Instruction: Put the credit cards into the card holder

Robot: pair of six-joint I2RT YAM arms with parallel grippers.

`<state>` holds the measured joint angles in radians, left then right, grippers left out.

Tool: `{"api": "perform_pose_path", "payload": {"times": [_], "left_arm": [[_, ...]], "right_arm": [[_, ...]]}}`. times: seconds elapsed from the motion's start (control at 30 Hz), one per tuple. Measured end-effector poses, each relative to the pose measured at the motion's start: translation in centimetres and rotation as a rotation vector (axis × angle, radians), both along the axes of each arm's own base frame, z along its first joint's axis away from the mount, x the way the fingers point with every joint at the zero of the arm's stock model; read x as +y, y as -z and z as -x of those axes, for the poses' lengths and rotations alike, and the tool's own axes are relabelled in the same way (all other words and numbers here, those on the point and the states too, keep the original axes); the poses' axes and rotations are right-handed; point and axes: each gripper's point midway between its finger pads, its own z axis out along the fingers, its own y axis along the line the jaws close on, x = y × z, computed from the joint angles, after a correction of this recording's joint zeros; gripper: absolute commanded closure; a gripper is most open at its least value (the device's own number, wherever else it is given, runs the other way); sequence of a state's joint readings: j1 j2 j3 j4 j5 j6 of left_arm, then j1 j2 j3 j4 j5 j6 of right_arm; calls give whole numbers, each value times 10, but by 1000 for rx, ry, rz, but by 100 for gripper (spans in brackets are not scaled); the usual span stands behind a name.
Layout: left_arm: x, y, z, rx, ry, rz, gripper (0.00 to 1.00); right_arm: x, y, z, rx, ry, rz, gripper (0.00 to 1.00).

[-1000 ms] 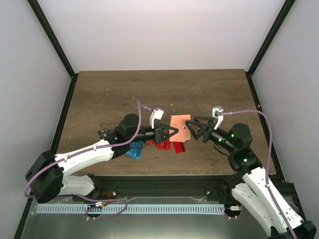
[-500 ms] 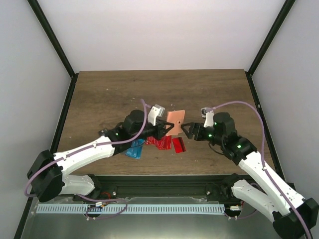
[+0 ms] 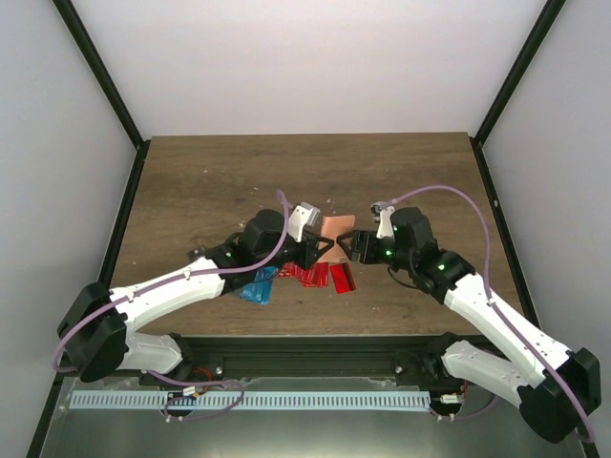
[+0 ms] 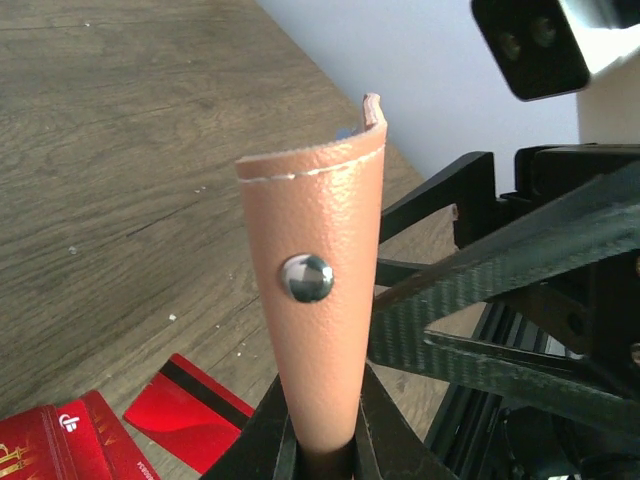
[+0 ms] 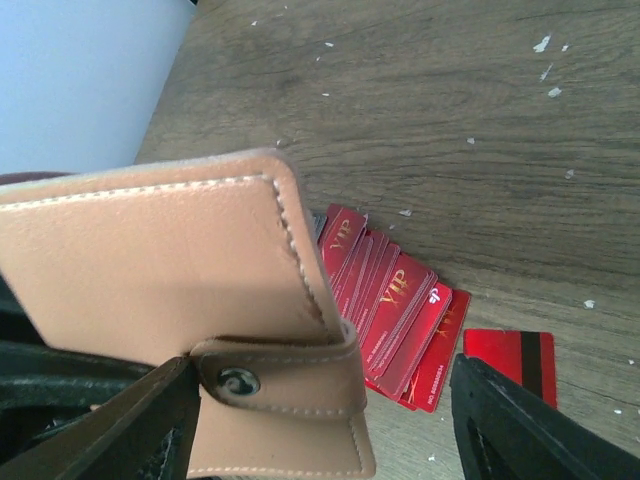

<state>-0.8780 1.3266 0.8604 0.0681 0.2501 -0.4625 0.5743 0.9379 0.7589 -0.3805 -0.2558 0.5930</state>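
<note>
Card holder (image 3: 334,230) – tan-pink leather, white stitching, metal snap stud, closure strap; it is up off the wooden table (image 3: 210,181) at mid-table, over the fanned red cards (image 3: 313,275). Left gripper (image 3: 322,250) pinches its lower edge, arm reaching in low from the left. Right gripper (image 3: 351,246) faces it – fingers spread wide, strap edge between them, no clamp visible. Holder stands on edge, long axis roughly upright, free end up. Blue cards (image 3: 258,286) lie under the left arm.
</note>
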Motion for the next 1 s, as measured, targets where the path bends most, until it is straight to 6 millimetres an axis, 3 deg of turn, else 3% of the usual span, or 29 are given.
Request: {"api": "perform_pose_path", "payload": {"times": [0.27,0.57,0.63,0.77,0.83,0.9,1.0], "left_arm": [[-2,2,-1,-6,10,-19,96],[-3,10,-4,2,9,-69,96],[-1,12,-2,1,16,-88,96],[2,0,0,-38,32,-91,96],[5,-7,2,-57,35,-88,96],[6,-10,2,-66,36,-91,96],[7,-10,2,-67,38,-98,96]], "right_arm": [[2,6,-6,17,25,1,36],[-13,20,-15,67,168,29,46],[-26,29,-21,83,233,46,49],[-68,67,-26,169,375,115,49],[-69,74,-22,181,361,118,49],[-61,67,-16,160,304,82,47],[-44,34,-7,60,192,-35,46]]}}
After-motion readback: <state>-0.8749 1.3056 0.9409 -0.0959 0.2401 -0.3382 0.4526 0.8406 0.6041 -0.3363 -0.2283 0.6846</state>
